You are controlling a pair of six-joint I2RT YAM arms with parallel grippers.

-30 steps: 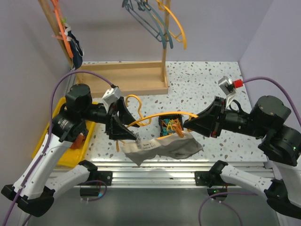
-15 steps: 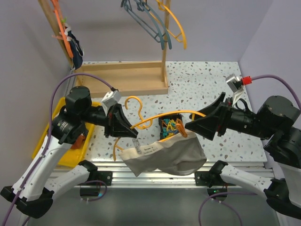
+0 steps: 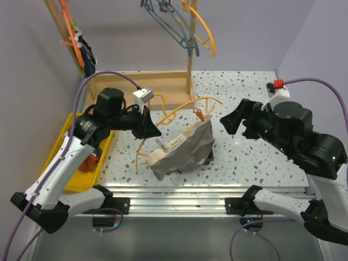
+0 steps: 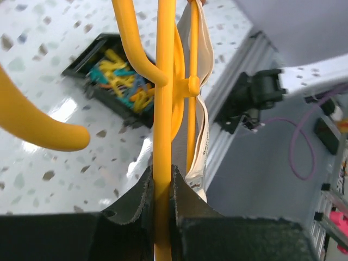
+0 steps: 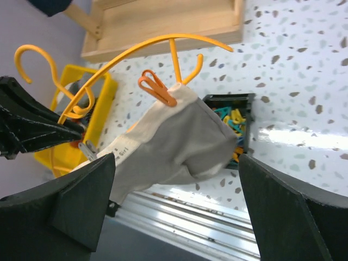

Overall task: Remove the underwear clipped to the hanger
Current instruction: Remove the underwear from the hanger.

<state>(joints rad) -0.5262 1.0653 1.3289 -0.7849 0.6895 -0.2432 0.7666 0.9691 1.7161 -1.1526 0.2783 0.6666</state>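
Now my left end effector (image 3: 154, 130) has lowered the yellow hanger (image 3: 187, 104), and my right end effector (image 3: 232, 120) has pulled back. From above, grey underwear (image 3: 185, 149) hangs from the hanger by an orange clip (image 3: 200, 113). Left wrist: I squeeze the hanger bar tight. Right wrist: my fingers (image 5: 81, 196) are wide, holding nothing.

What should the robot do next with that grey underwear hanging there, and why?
Probably bring the open right hand in to the orange clip and pull it off. The left hand is clamped on the yellow hanger, holding it up. The grey underwear hangs from it, pinned by that clip, and the right hand holds nothing.
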